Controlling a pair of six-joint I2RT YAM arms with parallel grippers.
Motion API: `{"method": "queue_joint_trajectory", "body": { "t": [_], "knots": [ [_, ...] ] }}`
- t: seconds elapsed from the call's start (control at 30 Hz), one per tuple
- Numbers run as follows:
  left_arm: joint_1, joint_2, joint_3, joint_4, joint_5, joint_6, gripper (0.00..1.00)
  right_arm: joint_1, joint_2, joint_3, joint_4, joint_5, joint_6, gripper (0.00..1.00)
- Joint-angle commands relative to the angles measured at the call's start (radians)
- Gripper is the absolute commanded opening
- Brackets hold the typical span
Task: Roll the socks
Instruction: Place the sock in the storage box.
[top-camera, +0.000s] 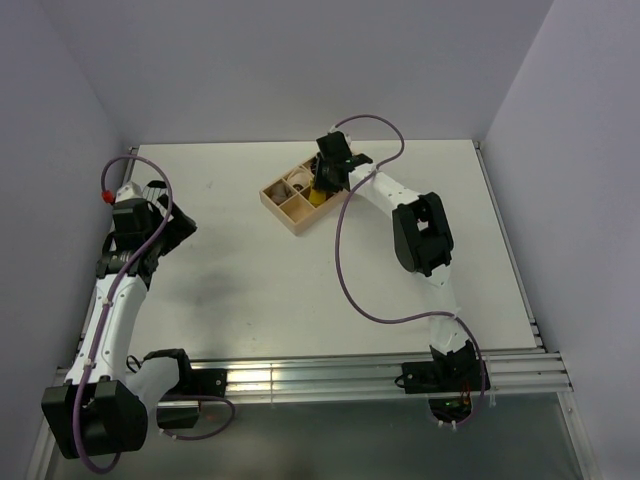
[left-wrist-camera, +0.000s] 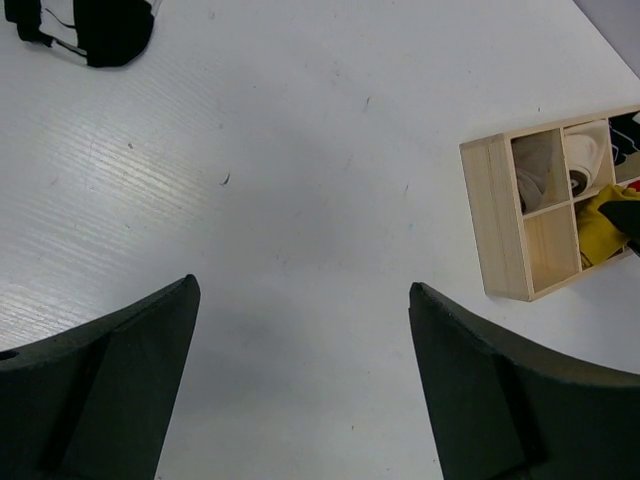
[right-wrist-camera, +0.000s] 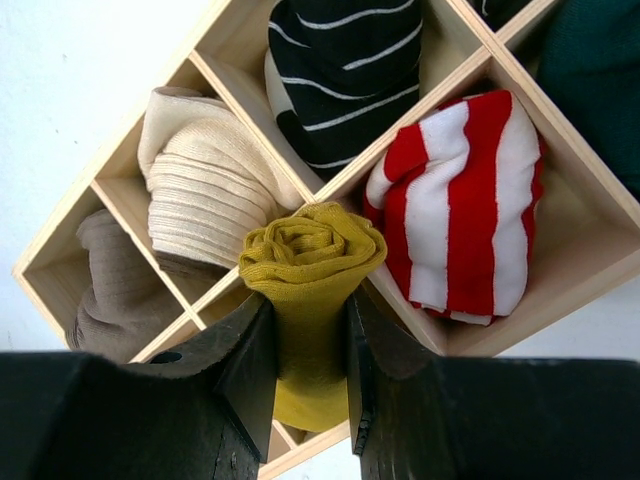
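Observation:
My right gripper (right-wrist-camera: 307, 300) is shut on the mustard-yellow sock (right-wrist-camera: 310, 255), which is wound into a tight roll with its spiral end towards the camera. The roll hangs over the wooden compartment box (right-wrist-camera: 480, 330), near a divider crossing. I cannot tell whether it touches the box. From above, the right gripper (top-camera: 325, 183) is over the box (top-camera: 272, 197), with yellow showing (top-camera: 318, 198). My left gripper (left-wrist-camera: 303, 285) is open and empty above bare table, far left of the box (left-wrist-camera: 497, 220). The white black-striped sock is in view.
The box holds a red-and-white striped bundle (right-wrist-camera: 465, 215), a black bundle with thin white stripes (right-wrist-camera: 340, 70), a cream ribbed roll (right-wrist-camera: 200, 180), a brown one (right-wrist-camera: 110, 290) and a dark teal one (right-wrist-camera: 600, 80). White walls stand close round the table (top-camera: 250, 300).

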Motion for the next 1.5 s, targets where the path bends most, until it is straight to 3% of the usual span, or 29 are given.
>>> {"method": "queue_joint_trajectory", "body": {
  "t": [0.0, 0.5, 0.6, 0.8, 0.93, 1.03, 1.2, 1.47],
  "knots": [
    [0.01, -0.008, -0.002, 0.015, 0.013, 0.012, 0.91, 0.018, 0.082, 0.002, -0.258, -0.026, -0.021, 0.0],
    [0.029, 0.007, -0.009, 0.025, 0.053, 0.009, 0.9, 0.035, 0.199, 0.167, -0.488, -0.046, -0.092, 0.0],
    [0.03, 0.009, -0.009, 0.026, 0.058, 0.007, 0.9, 0.041, 0.174, 0.102, -0.435, -0.077, -0.09, 0.0],
    [0.033, -0.002, -0.009, 0.026, 0.052, 0.009, 0.9, 0.021, 0.033, -0.053, -0.228, -0.108, -0.041, 0.26],
    [0.035, -0.003, -0.011, 0.022, 0.046, 0.01, 0.9, -0.006, -0.036, -0.073, -0.149, -0.126, -0.023, 0.48],
    [0.036, -0.003, -0.011, 0.025, 0.046, 0.01, 0.9, -0.025, -0.04, -0.041, -0.129, -0.146, -0.014, 0.57],
    [0.036, 0.0, -0.008, 0.019, 0.033, 0.012, 0.9, -0.039, -0.048, 0.02, -0.135, -0.157, -0.003, 0.67],
    [0.039, -0.002, -0.009, 0.022, 0.027, 0.01, 0.9, -0.04, -0.185, -0.003, -0.131, -0.125, -0.036, 0.71]
  ]
}}
